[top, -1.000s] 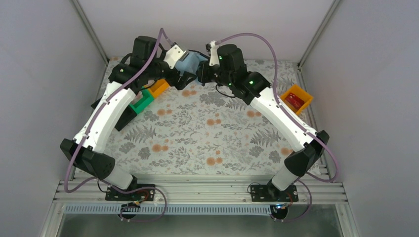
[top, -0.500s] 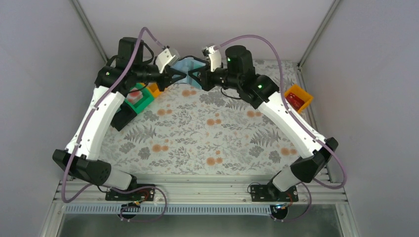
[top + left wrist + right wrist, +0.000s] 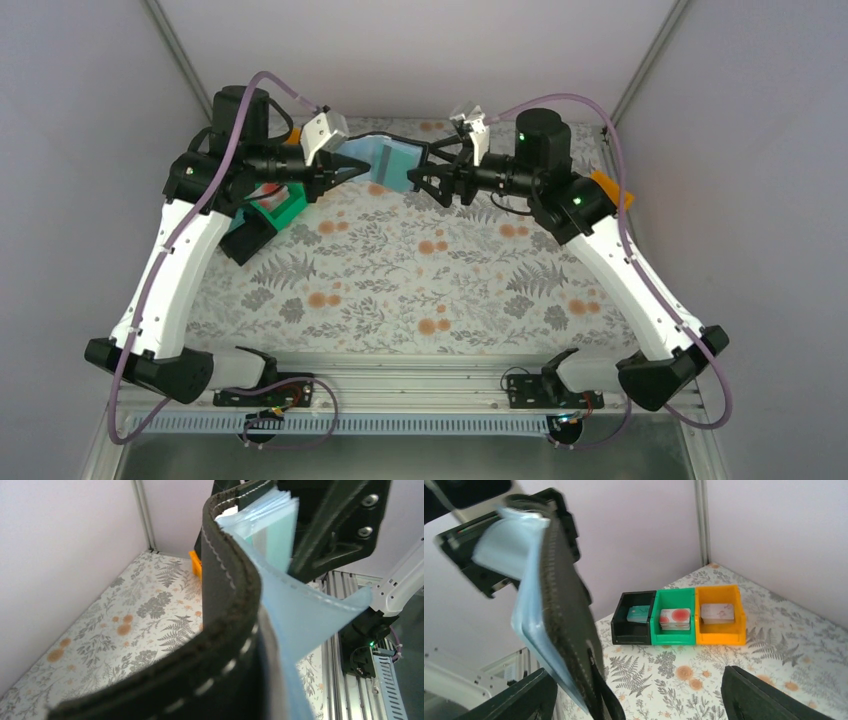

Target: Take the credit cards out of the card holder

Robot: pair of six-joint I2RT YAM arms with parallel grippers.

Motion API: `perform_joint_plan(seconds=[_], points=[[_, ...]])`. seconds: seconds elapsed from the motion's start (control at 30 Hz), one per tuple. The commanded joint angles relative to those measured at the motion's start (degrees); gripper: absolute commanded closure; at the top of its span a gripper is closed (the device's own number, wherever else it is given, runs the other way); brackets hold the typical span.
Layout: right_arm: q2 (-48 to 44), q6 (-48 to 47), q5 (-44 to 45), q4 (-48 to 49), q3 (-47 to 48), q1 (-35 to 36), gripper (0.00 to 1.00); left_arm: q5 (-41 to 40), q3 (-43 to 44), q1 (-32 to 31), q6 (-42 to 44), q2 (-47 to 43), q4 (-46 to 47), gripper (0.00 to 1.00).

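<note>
The card holder [image 3: 385, 162] hangs open in the air over the table's far middle, black outside and grey-blue inside. My left gripper [image 3: 343, 168] is shut on its left half. A teal credit card [image 3: 272, 536] stands in a pocket of the far half. In the left wrist view the black stitched cover [image 3: 227, 605] fills much of the frame and hides my own fingers. My right gripper [image 3: 432, 180] stands open just right of the card holder [image 3: 566, 625], its fingers [image 3: 764, 696] spread wide around its edge.
A black bin [image 3: 633, 625], a green bin [image 3: 674, 632] and an orange bin [image 3: 720, 630] stand in a row at the far left, each with cards inside. Another orange bin [image 3: 607, 185] peeks out behind the right arm.
The left gripper shut on the card holder. Then the right gripper let go of it and drew back to the right. Both arms rose and spread apart.
</note>
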Motion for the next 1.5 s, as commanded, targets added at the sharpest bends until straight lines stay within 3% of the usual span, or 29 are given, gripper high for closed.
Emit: perform_joint_plan(seconds=[0.0, 0.17, 0.4, 0.8, 1.3, 1.47], points=[[-2.08, -4.50, -5.48, 1.08, -0.96, -0.38, 0.15, 2.13, 0.72, 0.34, 1.15, -0.67, -0.25, 0.98], [-2.89, -6.28, -3.45, -0.24, -0.62, -0.46, 0.14, 1.94, 0.29, 0.30, 0.94, -0.66, 0.12, 0.98], [-0.49, -3.37, -3.53, 1.58, 0.66, -0.55, 0.24, 3.17, 0.69, 0.34, 0.51, -0.43, 0.30, 0.98], [4.01, 1.71, -9.41, 7.99, 1.01, 0.07, 0.20, 4.75, 0.48, 0.33, -0.43, 0.35, 0.80, 0.98], [7.61, 3.41, -6.80, 10.32, 2.94, 4.41, 0.19, 5.56, -0.95, 0.29, -0.95, 0.40, 1.25, 0.98], [8.74, 4.14, -6.25, 10.54, 3.93, 5.14, 0.30, 7.09, -0.83, 0.30, -0.02, 0.22, 0.49, 0.98]])
